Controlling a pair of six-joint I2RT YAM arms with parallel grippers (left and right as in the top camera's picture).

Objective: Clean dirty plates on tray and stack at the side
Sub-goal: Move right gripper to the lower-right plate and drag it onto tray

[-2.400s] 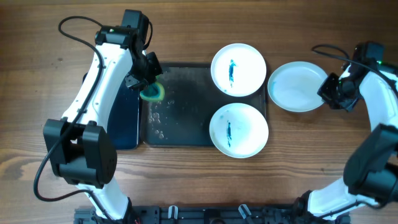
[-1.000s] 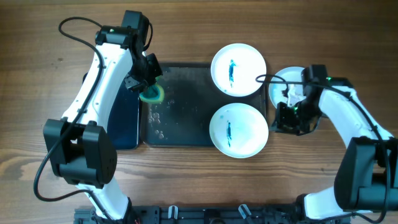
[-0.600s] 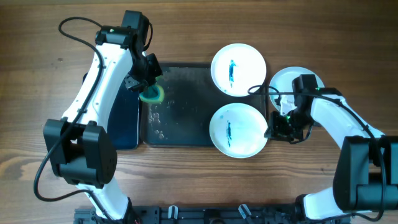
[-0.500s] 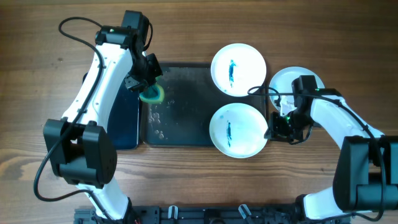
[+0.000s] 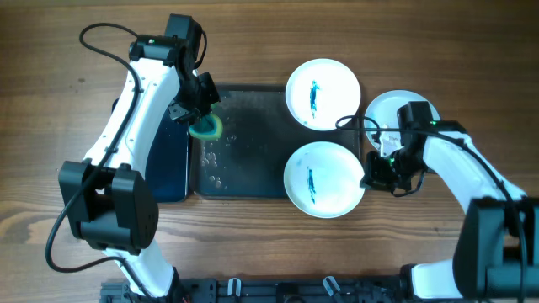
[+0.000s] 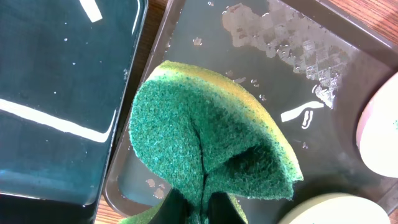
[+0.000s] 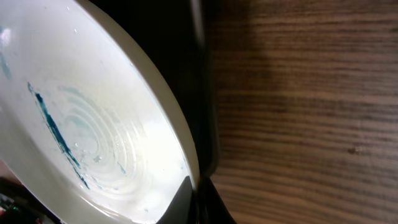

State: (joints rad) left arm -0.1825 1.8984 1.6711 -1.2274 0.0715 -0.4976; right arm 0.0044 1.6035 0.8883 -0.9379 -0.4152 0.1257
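- A sponge (image 5: 206, 126) on my left side, folded over on itself, rough green face outward, yellow foam along the curved edge.
- A small glossy dark tray (image 5: 173, 160) to the left of the sponge, just beside the larger tray (image 5: 261, 160). Bright streaks of light reflect off it.
- Water drops (image 5: 215, 160) and pale wet patches below and beside the sponge.
- The brown wooden table (image 5: 253, 42) under everything, its grain running sideways.
- A black rail (image 5: 253, 290) along the edge nearest me.

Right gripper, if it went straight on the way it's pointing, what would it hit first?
The right gripper points left at the near plate on the tray; it would meet that plate's right rim almost at once, and may already touch it.
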